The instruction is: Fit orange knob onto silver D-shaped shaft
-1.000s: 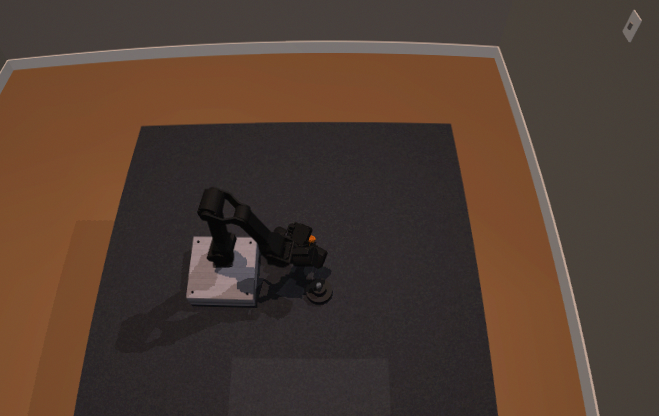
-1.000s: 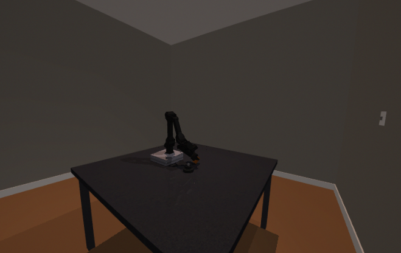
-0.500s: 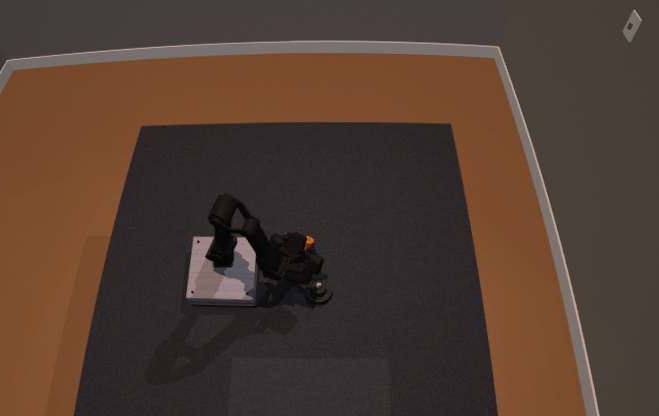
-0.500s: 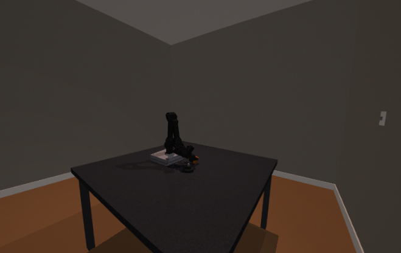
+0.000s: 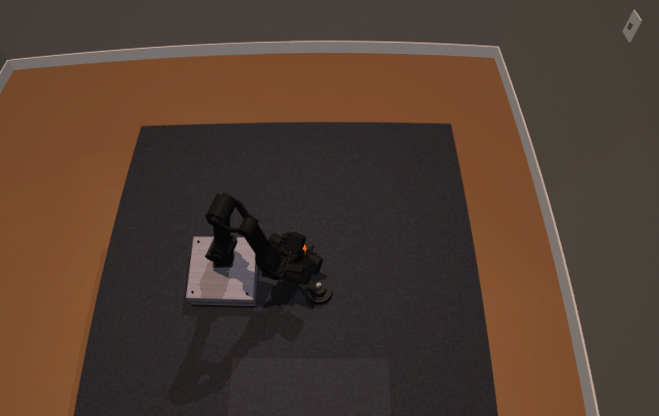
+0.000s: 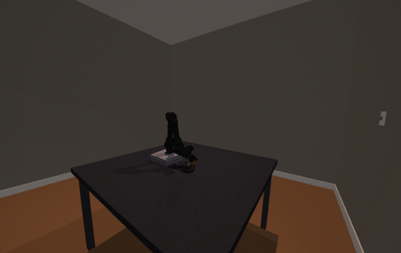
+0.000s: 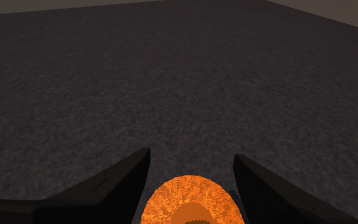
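The orange knob (image 5: 304, 249) (image 6: 192, 162) (image 7: 191, 190) is behind the pedestal in the top view, not on the shaft. In the wrist view its round end faces the camera, with a darker round area in the middle, cut off by the frame's bottom. My gripper (image 7: 191, 157) is open around the knob, with a narrow gap beside the left finger. Whether the knob touches the table is too small to tell. The dark round pedestal (image 5: 324, 297) (image 6: 188, 170) stands on the table with the silver shaft (image 5: 318, 284) (image 6: 188, 163) upright and bare. The shaft's flat side cannot be made out.
The arm's pale square base (image 5: 213, 289) (image 6: 165, 161) is left of the pedestal in the top view. The arm's wrist hangs low, close behind the pedestal. The dark table (image 5: 404, 206) (image 6: 202, 194) carries all of them.
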Motion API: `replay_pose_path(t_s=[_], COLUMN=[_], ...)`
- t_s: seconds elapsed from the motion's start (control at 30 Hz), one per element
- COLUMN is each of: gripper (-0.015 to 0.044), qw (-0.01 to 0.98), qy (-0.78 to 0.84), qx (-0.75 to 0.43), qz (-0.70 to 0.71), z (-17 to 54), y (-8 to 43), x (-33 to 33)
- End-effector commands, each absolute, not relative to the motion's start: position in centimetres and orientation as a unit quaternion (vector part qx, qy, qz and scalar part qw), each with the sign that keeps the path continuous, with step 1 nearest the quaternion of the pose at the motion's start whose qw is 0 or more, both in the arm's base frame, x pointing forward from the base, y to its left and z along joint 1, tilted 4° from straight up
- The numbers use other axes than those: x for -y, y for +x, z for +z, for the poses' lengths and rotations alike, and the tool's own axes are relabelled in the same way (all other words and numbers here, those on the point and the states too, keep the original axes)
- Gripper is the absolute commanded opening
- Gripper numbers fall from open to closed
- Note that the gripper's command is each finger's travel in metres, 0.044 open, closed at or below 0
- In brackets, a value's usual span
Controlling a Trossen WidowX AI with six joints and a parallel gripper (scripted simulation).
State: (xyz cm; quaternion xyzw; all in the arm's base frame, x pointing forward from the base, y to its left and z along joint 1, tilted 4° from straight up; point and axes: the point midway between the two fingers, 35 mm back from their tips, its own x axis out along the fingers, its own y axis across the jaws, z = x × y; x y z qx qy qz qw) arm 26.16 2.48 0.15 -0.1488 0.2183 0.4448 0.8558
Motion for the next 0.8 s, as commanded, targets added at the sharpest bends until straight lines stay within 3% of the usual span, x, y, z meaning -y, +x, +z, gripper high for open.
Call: replay_pose_path(t_s=[0.0,0.57,0.77], gripper=[0.0260,0.0260,0.0418], qw=[0.856,0.856,0.856], qy=[-0.147,-0.147,-0.147], qx=[-0.219,-0.219,-0.219], qz=[0.444,0.444,0.444], z=[0.15,0.15,0.15], y=[26.17,26.17,26.17], x=[-2.49,-2.49,-2.49])
